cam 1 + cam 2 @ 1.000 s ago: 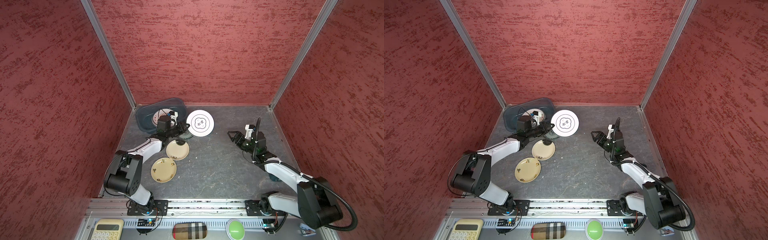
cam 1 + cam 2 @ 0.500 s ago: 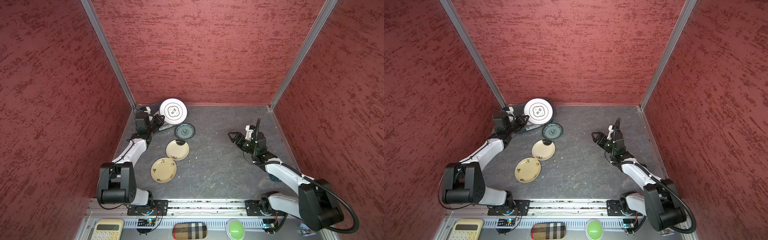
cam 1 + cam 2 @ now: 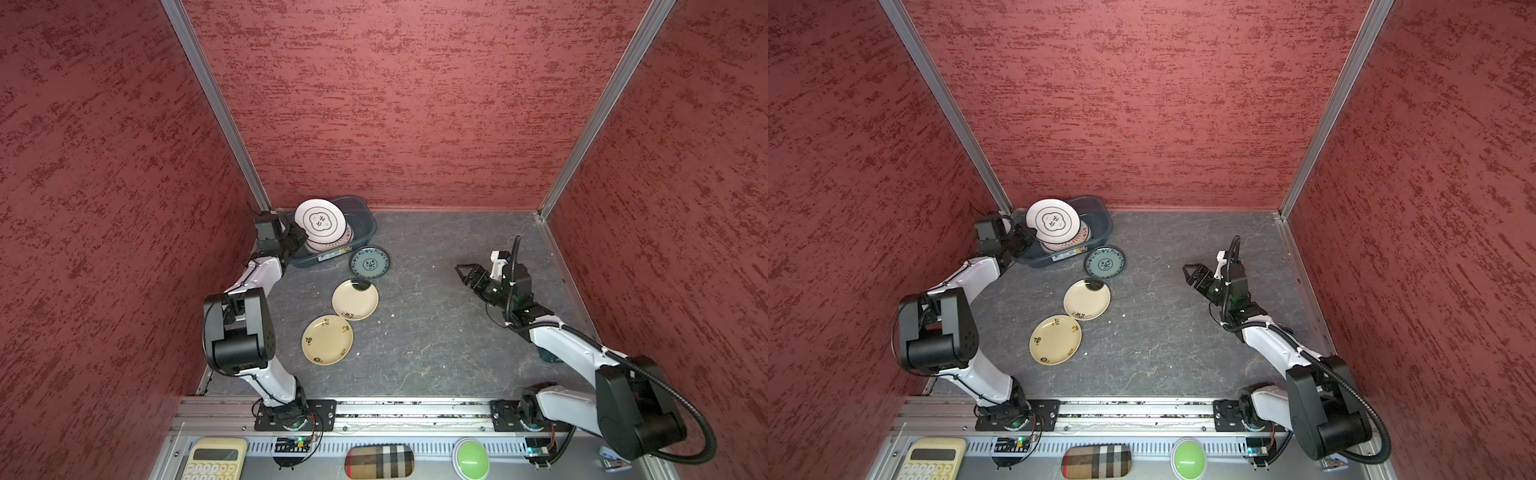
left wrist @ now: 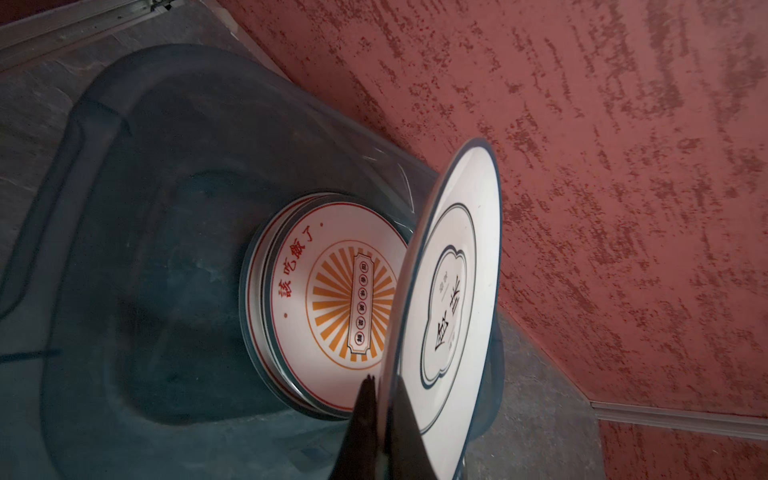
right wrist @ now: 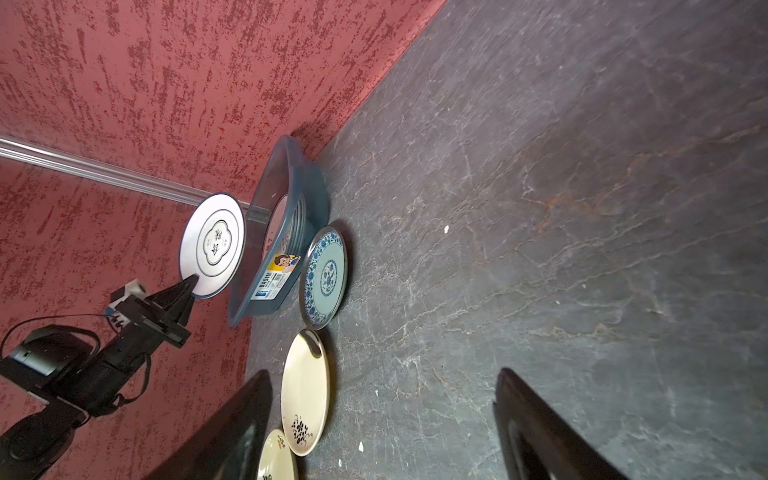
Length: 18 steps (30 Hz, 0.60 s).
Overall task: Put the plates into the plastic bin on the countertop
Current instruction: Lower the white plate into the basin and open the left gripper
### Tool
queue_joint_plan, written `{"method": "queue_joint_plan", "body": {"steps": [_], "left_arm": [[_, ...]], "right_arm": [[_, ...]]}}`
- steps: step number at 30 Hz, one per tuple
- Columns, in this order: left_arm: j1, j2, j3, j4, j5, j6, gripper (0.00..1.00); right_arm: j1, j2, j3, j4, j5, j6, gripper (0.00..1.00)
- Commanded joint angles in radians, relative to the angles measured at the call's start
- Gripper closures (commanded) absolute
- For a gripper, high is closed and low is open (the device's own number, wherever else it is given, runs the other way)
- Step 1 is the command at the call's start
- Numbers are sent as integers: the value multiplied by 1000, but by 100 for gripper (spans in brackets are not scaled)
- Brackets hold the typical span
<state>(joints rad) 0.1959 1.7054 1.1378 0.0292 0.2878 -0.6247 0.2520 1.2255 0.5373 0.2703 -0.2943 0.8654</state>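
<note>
Teal-rimmed plate [image 3: 320, 220], earlier held above the surface [image 3: 436, 332], now hangs over the bin [image 3: 368, 221] at 11 o'clock. The bin's label [image 5: 272, 277] reads "BASIN". Left gripper [image 3: 301, 240] clamps the plate's rim; right gripper [image 3: 462, 274] has its jaws spread and holds nothing.

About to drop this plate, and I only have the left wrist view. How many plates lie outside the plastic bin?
Observer: Three on the countertop: a teal-patterned plate beside the plastic bin, then the farther cream-yellow plate and the nearer cream-yellow plate.
Operator: And the other side, anything held there?
Observer: No. The right end effector is open and empty over bare countertop, far from your white dark-teal-rimmed plate.
</note>
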Motion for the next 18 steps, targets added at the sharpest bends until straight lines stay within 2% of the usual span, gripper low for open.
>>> {"method": "queue_joint_plan", "body": {"steps": [1, 11, 15, 18], "left_arm": [[9, 54, 67, -34, 18, 26, 100], [7, 199, 210, -134, 59, 45, 100], [9, 220, 238, -166, 53, 58, 90], [2, 232, 254, -185, 67, 85, 88]], "right_arm": [[4, -10, -3, 15, 4, 2, 15], [4, -27, -8, -17, 22, -15, 15], [4, -22, -6, -19, 22, -19, 15], [4, -17, 4, -37, 24, -31, 15]]}}
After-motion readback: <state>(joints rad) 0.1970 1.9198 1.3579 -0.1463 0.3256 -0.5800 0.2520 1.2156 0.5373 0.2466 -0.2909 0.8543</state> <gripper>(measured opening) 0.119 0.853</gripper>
